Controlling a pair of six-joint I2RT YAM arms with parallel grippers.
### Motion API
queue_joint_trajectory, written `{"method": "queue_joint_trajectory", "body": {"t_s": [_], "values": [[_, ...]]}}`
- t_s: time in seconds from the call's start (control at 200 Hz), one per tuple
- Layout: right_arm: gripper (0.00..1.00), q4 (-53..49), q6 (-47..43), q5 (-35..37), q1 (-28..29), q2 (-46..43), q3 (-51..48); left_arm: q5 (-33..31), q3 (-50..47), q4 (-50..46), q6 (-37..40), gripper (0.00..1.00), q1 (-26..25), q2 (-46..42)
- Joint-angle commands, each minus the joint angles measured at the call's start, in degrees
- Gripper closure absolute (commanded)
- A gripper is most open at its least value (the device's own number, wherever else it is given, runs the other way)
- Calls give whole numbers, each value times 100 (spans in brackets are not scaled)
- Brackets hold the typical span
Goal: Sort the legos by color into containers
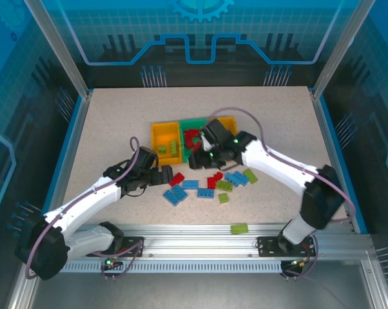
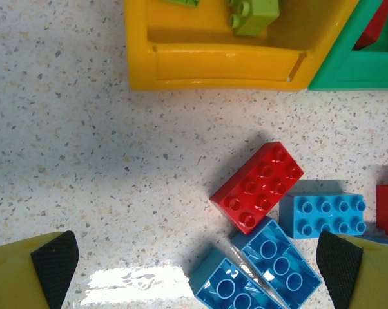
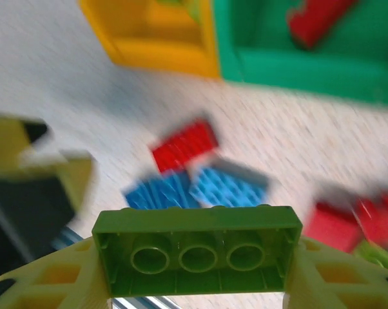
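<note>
- Legos (image 1: 207,183) that are not yet sorted lie loose on the counter (image 1: 116,129) in front of the containers (image 1: 154,138). Red, blue and lime green ones are mixed together between the two arms.
- Left jaws stand wide and hold nothing. In the left wrist view they hover low over the counter, with a red brick (image 2: 257,187) and some blue bricks (image 2: 323,215) lying between the pads (image 2: 55,267).
- Left yellow bin (image 2: 220,64) has lime green bricks (image 2: 253,14) inside, so I judge it is the place for that color.
- Green middle bin (image 3: 297,61) has several red bricks (image 3: 320,19) inside, so red seems to go there.
- Right jaws are closed on a lime green brick (image 3: 197,248), gripped by its two short ends with the hollow underside toward the camera. It is held above the counter, near the front of the bins.
- Right yellow bin (image 1: 227,120) is partly hidden by the right arm, and I cannot tell what it holds.
- Step in hand, as I judge it, is carrying the held brick to its bin. The next move calls for bringing it over the left yellow bin, past the green one, and releasing it only when it is fully inside the walls.
- Stray lime green brick (image 1: 239,228) lies on the metal rail at the near edge, well apart from the others.
</note>
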Motion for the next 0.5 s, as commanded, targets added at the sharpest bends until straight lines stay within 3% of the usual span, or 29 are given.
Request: {"method": "queue_joint_trajectory", "body": {"t_s": [0.0, 0.275, 0.495], "values": [[56, 32, -184, -790, -78, 957, 1227, -87, -139, -177, -192, 1, 18, -165], [56, -1098, -176, -450, -108, 3182, 4264, -203, -604, -254, -582, 1, -119, -885], [51, -1247, 73, -229, -173, 3994, 5126, -247, -767, -264, -689, 1, -374, -1129]]}}
